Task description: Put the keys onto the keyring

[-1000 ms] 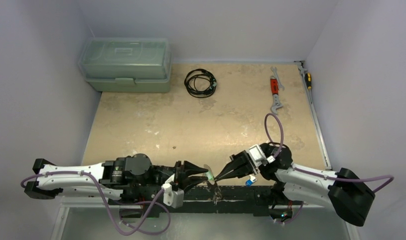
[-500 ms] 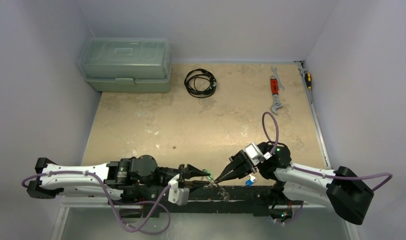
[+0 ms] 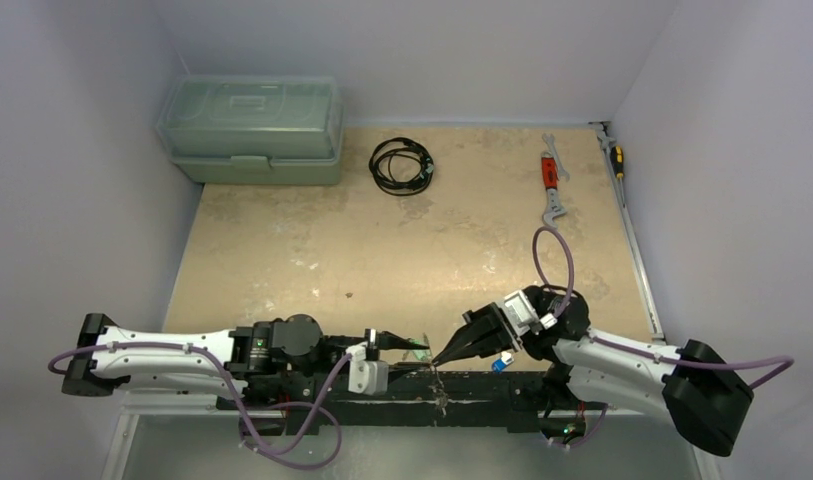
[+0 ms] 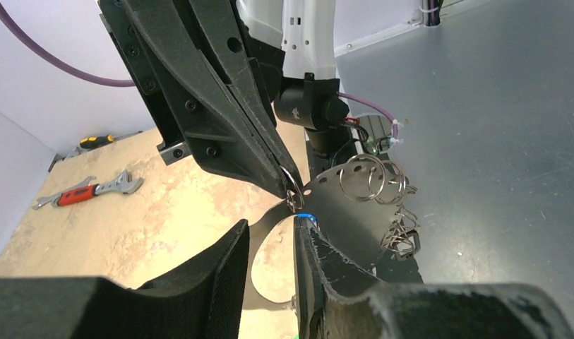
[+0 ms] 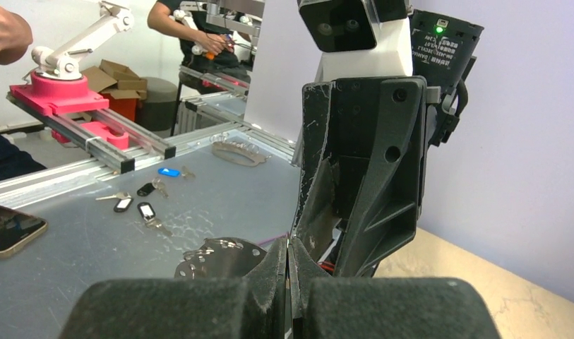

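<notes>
My right gripper [image 3: 440,358] is at the table's near edge, shut on a thin silvery wire that seems to be part of the keyring [image 4: 292,192]. Its pads [image 5: 288,244] are pressed together. A dark metal plate with several small silver rings [image 4: 372,178] hangs just beyond it and also shows in the right wrist view [image 5: 213,253]. My left gripper [image 3: 400,345] faces the right one. Its jaws [image 4: 272,224] stand a finger's width apart with part of the metal plate and the table showing between them. A green tag [image 3: 419,352] lies between the two grippers. A blue-tagged key [image 3: 499,364] lies under the right wrist.
A green toolbox [image 3: 252,130] stands at the back left, with a black cable coil [image 3: 400,165] beside it. A red-handled wrench [image 3: 552,185] and a screwdriver [image 3: 616,158] lie at the back right. Several tagged keys [image 5: 146,210] and a phone [image 5: 8,227] lie on the grey surface beyond the table edge.
My left gripper has shifted a little, and its wrist has turned. The right gripper has barely shifted.
</notes>
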You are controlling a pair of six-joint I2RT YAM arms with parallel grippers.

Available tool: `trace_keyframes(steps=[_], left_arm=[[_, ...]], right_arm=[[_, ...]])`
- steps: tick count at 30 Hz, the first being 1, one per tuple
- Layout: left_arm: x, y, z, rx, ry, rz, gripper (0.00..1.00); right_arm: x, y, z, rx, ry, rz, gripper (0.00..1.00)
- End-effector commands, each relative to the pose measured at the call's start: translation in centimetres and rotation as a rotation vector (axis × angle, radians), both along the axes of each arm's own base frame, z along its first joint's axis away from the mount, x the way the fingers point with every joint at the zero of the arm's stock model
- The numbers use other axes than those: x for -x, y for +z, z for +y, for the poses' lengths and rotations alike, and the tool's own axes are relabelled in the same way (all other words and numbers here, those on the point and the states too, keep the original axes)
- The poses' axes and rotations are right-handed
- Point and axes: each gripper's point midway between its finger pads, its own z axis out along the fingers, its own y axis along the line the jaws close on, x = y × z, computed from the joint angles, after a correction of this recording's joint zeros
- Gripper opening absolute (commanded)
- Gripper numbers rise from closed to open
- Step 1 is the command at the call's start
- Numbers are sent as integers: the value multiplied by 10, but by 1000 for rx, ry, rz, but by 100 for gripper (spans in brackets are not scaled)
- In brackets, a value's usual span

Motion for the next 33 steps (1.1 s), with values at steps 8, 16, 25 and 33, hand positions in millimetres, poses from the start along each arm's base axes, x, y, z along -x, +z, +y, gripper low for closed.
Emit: trace_keyframes(steps=[8,16,25,33], left_arm=[[1,15,-9,81,-2,24,23],[-3,18,-8,95,25,27,24],[-10,19,-7,93,66,34,29],[-25,18,-3,68,155,40,25]], right_arm=[[2,39,-9,-201,-53,-134,0],[-8,40,-3,-195,-100,-114,0],[-25,38,6,-170,-196,-116,0],[-37,32,13,-125,-247,-114,0]])
